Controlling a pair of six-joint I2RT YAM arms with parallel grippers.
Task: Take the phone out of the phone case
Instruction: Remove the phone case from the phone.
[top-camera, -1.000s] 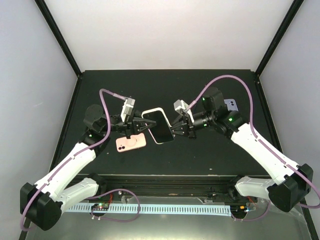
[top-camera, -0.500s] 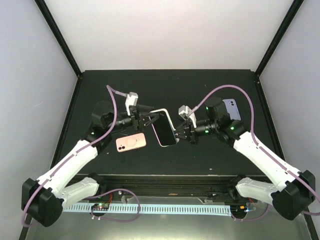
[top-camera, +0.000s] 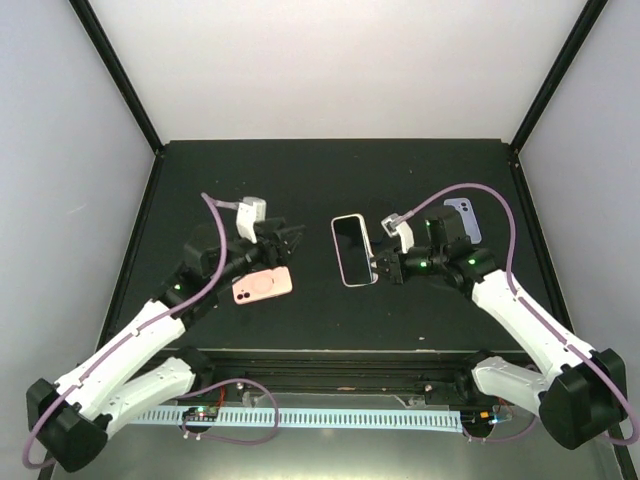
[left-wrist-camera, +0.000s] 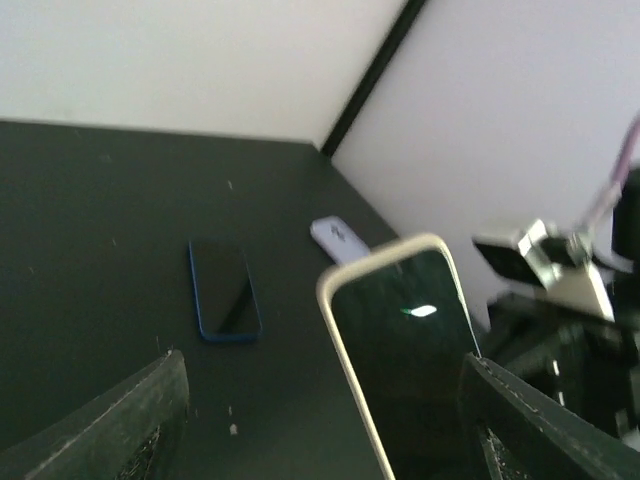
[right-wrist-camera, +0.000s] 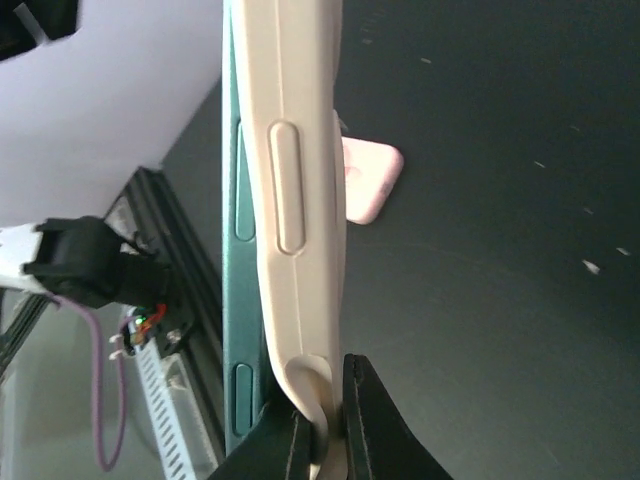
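Note:
The phone sits in a cream phone case (top-camera: 354, 250), screen up, held above the table's middle. My right gripper (top-camera: 380, 266) is shut on its near right corner. In the right wrist view the fingers pinch the cream case lip (right-wrist-camera: 295, 200), and the phone's teal side (right-wrist-camera: 240, 250) stands slightly apart from the case. My left gripper (top-camera: 289, 238) hangs open to the left of the phone, touching nothing. In the left wrist view the cased phone (left-wrist-camera: 400, 350) lies ahead between the spread fingers (left-wrist-camera: 140, 430).
A pink phone (top-camera: 262, 285) lies on the table under the left gripper, also visible from the right wrist (right-wrist-camera: 372, 180). A lavender phone (top-camera: 462, 218) lies at the back right. A dark phone with a blue rim (left-wrist-camera: 223, 290) lies flat farther back.
The left gripper opened, released the cased phone and drew back to the left. The right gripper carried the phone to the right and turned it more lengthwise.

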